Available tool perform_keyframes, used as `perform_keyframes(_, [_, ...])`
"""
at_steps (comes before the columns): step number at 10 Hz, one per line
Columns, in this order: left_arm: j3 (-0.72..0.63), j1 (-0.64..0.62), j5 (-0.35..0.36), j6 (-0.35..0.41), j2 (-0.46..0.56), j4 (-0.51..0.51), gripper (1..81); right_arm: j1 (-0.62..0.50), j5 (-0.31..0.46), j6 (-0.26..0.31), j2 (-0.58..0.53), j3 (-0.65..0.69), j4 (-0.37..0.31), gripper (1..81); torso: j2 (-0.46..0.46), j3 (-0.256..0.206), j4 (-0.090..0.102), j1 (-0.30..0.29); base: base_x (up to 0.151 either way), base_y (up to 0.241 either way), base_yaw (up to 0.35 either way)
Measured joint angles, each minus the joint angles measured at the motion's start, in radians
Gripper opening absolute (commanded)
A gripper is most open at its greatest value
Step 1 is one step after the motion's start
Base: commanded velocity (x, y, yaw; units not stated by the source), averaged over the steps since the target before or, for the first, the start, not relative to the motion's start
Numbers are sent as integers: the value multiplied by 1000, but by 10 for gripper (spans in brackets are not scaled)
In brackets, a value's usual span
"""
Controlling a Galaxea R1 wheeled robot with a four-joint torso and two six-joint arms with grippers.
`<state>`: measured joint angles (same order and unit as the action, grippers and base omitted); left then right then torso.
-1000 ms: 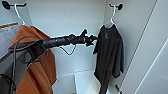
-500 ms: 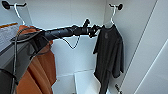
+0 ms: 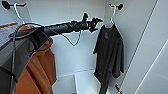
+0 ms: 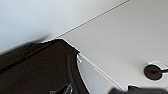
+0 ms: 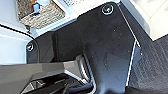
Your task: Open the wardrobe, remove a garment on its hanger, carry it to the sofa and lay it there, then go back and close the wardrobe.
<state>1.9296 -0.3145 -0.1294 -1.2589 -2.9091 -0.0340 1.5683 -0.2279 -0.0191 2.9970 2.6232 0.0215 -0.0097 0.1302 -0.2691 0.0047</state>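
I am looking into the open wardrobe, which is white inside. The black garment hangs limp on a white hanger from a round black peg at the right wall. My left arm reaches in from the left, and its gripper is level with the garment's collar, just left of the hanger and apart from it. In the left wrist view the same black peg shows against a white panel.
An orange-rust garment hangs at the left, partly behind my left arm, on its own white hanger. The white wardrobe door stands open at the right. The right wrist view shows a woven basket and dark carpet.
My left arm has risen and its gripper has come up from chest height to the level of the black garment's collar, close to the hanger.
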Motion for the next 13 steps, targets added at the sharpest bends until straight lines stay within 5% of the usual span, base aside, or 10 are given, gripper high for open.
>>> perform_keyframes(4, [13, 0, 48, -49, -63, 0, 811, 3, 0, 0, 0, 0, 0, 811, 0, 0, -45, 0, 0, 0, 0])
perform_keyframes(13, [121, -22, 79, -49, -183, 34, 811, 6, -1, -1, 10, 1, -1, 811, 0, 0, -45, 0, 0, 0, 0])
